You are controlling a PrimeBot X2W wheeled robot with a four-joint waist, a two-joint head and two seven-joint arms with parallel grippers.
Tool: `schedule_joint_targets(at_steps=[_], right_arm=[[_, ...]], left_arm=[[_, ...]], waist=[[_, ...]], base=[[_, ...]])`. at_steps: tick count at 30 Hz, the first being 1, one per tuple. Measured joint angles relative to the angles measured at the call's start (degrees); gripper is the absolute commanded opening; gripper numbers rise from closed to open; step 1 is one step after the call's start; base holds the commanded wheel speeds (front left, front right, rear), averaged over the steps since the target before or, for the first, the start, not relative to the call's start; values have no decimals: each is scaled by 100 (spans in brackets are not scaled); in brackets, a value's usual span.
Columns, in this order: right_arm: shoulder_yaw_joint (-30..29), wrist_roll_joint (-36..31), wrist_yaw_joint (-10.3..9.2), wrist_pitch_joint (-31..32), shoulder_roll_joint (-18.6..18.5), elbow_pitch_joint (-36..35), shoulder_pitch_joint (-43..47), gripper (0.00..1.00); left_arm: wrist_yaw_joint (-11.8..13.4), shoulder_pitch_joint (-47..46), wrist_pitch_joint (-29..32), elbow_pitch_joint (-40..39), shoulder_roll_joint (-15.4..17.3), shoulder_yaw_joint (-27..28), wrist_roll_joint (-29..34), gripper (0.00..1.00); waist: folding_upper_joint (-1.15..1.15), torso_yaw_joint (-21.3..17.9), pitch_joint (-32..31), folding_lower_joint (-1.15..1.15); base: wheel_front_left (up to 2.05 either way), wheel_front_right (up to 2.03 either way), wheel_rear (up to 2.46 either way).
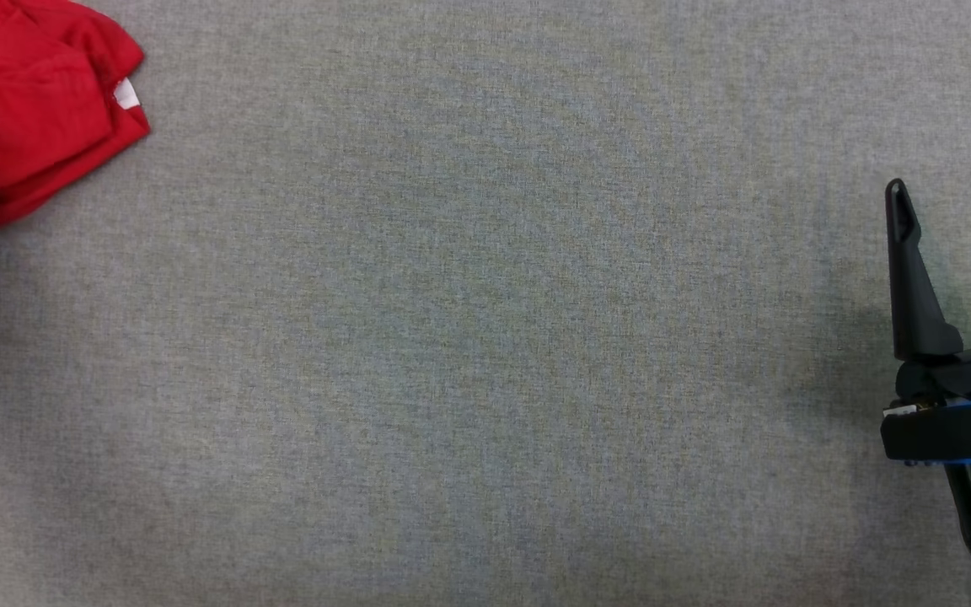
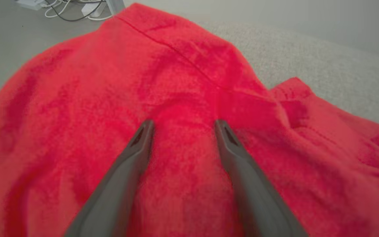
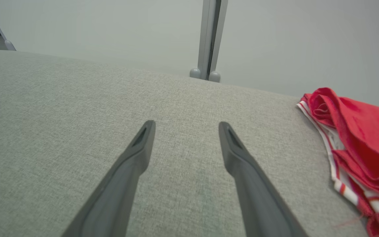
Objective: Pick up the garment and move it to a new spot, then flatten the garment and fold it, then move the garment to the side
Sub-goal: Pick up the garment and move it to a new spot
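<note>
The red garment (image 1: 30, 110) lies bunched on the grey counter (image 1: 485, 337), the left claw (image 2: 183, 126) spread apart close over it and the right claw (image 1: 946, 181) likewise apart, well off to the garment's right, so seemingly lifting, flattening, folding and setting aside are all yet to do.

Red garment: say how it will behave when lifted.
Probably floppy: the garment lies in soft crumpled folds, so it should sag from a pinch. Likely light, being thin cloth. Its fuzzy surface by the open left gripper suggests little slipping, though stacked layers may lift unevenly.
</note>
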Motion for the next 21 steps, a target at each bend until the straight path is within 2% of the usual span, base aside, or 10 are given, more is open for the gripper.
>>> schedule_joint_targets(at_steps=[7,8,9,13,21], right_arm=[[13,-15,0,24,0,0,-27,100],[19,-15,0,24,-1,8,-29,100],[24,-14,0,25,-3,19,-36,100],[41,-11,0,16,2,87,-70,100],[79,76,0,-187,111,393,-68,100]], left_arm=[[-58,-213,670,432,-88,7,-235,100],[-92,-234,748,477,-76,-10,-236,45],[-104,-258,782,509,-70,-12,-247,0],[-112,-259,737,589,-58,-48,-246,0],[-214,-327,-68,450,49,-77,-152,0]], waist=[[0,3,-34,-1],[0,-3,-44,-2],[0,-11,-58,-2],[0,-49,-142,-1],[0,-194,-518,-1]], base=[[0,0,0],[0,0,0],[0,0,0],[0,0,0],[0,0,0]])
